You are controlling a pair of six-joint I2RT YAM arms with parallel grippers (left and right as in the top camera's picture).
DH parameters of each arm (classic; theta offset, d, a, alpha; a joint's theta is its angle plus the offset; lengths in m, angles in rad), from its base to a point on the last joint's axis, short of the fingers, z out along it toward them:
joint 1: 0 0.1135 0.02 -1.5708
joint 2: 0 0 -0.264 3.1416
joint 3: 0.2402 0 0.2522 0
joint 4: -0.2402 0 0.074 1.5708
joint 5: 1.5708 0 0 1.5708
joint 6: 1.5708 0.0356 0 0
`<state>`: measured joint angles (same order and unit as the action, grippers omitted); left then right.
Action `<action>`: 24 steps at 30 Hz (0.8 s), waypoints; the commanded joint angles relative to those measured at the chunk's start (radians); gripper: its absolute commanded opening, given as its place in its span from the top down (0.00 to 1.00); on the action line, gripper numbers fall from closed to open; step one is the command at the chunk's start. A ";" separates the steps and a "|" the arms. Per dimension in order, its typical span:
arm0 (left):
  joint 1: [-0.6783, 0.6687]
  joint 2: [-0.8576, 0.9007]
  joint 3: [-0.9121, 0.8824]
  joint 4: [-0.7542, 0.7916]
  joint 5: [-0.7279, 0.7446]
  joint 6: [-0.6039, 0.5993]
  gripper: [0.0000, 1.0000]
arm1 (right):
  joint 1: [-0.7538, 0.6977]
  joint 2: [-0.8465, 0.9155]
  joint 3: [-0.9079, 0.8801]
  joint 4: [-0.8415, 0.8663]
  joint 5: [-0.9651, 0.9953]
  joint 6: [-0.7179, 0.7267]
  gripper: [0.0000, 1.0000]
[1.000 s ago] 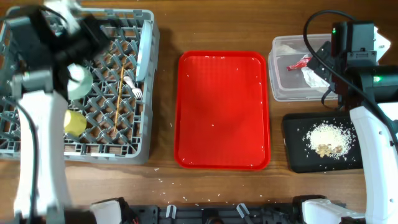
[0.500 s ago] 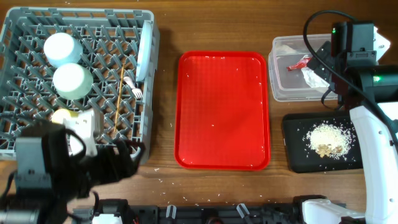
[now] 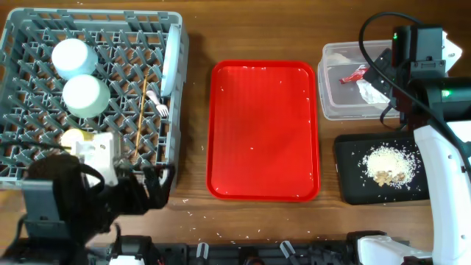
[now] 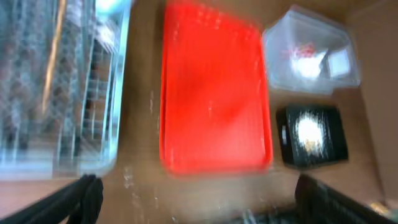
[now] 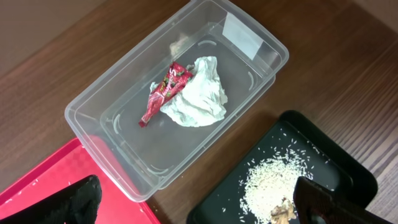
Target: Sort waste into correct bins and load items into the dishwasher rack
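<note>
The grey dishwasher rack (image 3: 44, 165) holds a light blue bowl (image 3: 73, 57), a pale green bowl (image 3: 85, 96), a yellow cup (image 3: 72, 137), a white fork (image 3: 156, 101), chopsticks (image 3: 141, 118) and a plate (image 3: 171, 65) on edge. My left gripper (image 3: 151, 188) is open and empty at the rack's near right corner, high over the table (image 4: 202, 205). The clear tub (image 5: 124, 134) contains the red wrapper (image 5: 163, 92) and white napkin (image 5: 198, 99). Rice scraps (image 5: 273, 180) lie in the black tray (image 5: 348, 174). My right gripper (image 5: 199, 208) hangs open above both bins.
A large red tray (image 3: 263, 129) lies mid-table between the rack and the bins, with a few rice grains on it. More grains are scattered on the wooden table (image 3: 195, 213) near the front edge. The left wrist view is blurred.
My left arm has swung from over the rack's far left side to the rack's near right corner and its jaws have opened. Both bowls now show in the rack. The right arm is still.
</note>
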<state>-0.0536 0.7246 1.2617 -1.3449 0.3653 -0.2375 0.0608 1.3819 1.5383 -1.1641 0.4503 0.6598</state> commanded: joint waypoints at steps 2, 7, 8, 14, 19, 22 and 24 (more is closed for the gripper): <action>-0.014 -0.182 -0.292 0.238 -0.043 0.129 0.00 | -0.003 0.002 0.011 0.000 0.020 -0.003 0.00; -0.014 -0.408 -0.588 0.399 -0.063 0.129 0.00 | -0.003 0.002 0.011 0.000 0.020 -0.003 0.00; -0.015 -0.452 -0.673 0.501 -0.068 0.129 0.00 | -0.003 0.002 0.011 0.000 0.020 -0.003 0.00; -0.014 -0.598 -1.001 0.950 -0.071 0.126 0.00 | -0.003 0.002 0.011 0.000 0.020 -0.003 0.00; 0.020 -0.697 -1.139 1.147 -0.103 0.126 0.00 | -0.003 0.002 0.011 0.000 0.020 -0.004 0.00; 0.045 -0.718 -1.192 1.241 -0.142 0.119 0.00 | -0.003 0.002 0.011 0.000 0.020 -0.003 0.00; 0.050 -0.719 -1.215 1.287 -0.212 0.068 0.00 | -0.003 0.002 0.011 0.000 0.020 -0.003 0.00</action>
<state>-0.0147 0.0193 0.0799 -0.0971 0.2428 -0.1322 0.0608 1.3819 1.5383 -1.1660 0.4500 0.6598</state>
